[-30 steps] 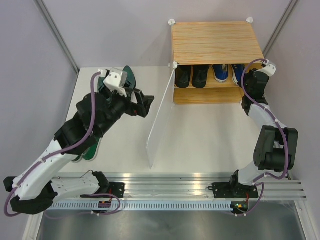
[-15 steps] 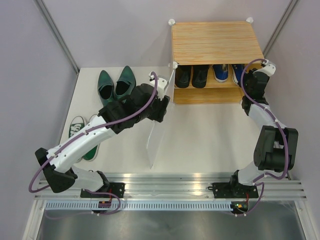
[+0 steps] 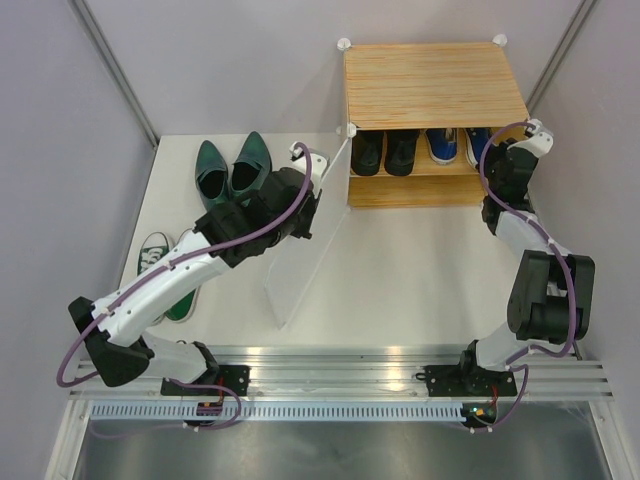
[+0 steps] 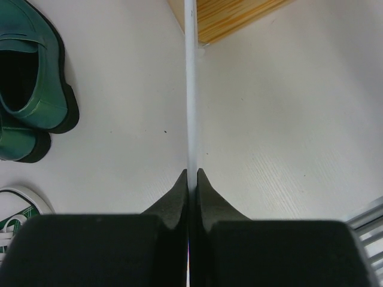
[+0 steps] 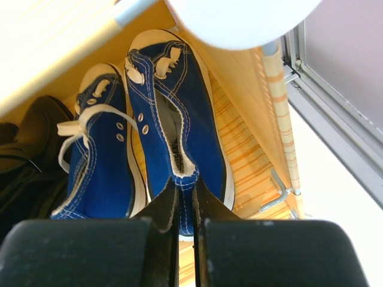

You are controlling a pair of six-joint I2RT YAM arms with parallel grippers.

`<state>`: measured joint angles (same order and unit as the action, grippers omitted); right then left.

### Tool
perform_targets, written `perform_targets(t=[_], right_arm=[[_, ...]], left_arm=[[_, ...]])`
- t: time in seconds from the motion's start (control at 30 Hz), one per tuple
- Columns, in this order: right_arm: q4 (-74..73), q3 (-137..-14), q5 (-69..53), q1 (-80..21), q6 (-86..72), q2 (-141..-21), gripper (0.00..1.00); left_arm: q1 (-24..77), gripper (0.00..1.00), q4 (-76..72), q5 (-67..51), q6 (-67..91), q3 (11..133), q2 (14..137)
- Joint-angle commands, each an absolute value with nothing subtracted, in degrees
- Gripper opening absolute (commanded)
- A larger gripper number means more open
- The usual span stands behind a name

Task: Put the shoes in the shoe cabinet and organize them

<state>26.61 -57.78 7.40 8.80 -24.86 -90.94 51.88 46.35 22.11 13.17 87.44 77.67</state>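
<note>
We judge the door panel, clamped edge-on in our left gripper, thin, light and slippery, while our right gripper pinches the heel of the soft blue sneaker just ahead.

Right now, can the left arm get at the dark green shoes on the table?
Probably yes, but not at once: its tool is shut on the door. The shoes lie close beside it, with bare table between.
</note>
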Motion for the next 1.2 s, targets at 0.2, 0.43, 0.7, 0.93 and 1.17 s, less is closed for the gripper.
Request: perform_targets(t=[0.2,0.43,0.7,0.93,1.17], right_arm=[[39.46,-59.41,7.47,9.05,-29.28,-92.55,0.00],[38.41,-63.28,6.59,7.38,-22.77,-92.81,0.01],[33.67,-66.80,8.26,2.64,-12.76,-95.27,0.01],[32.52,-65.13,10.72,2.55,-11.87,-96.15,0.01],[31.55,-65.74,12.04,2.46,-8.62,-96.94,0.01]], left_arm=[[52.47,0.02,45.79,22.06,11.25,84.82,75.59],[52.47,0.02,45.35,22.32,10.90,83.85,74.88],[52.47,0.02,44.74,22.06,10.11,83.06,74.44],[52.47,0.02,44.39,21.62,9.76,82.44,74.18],[52.47,0.02,44.12,21.80,9.67,82.18,73.74]])
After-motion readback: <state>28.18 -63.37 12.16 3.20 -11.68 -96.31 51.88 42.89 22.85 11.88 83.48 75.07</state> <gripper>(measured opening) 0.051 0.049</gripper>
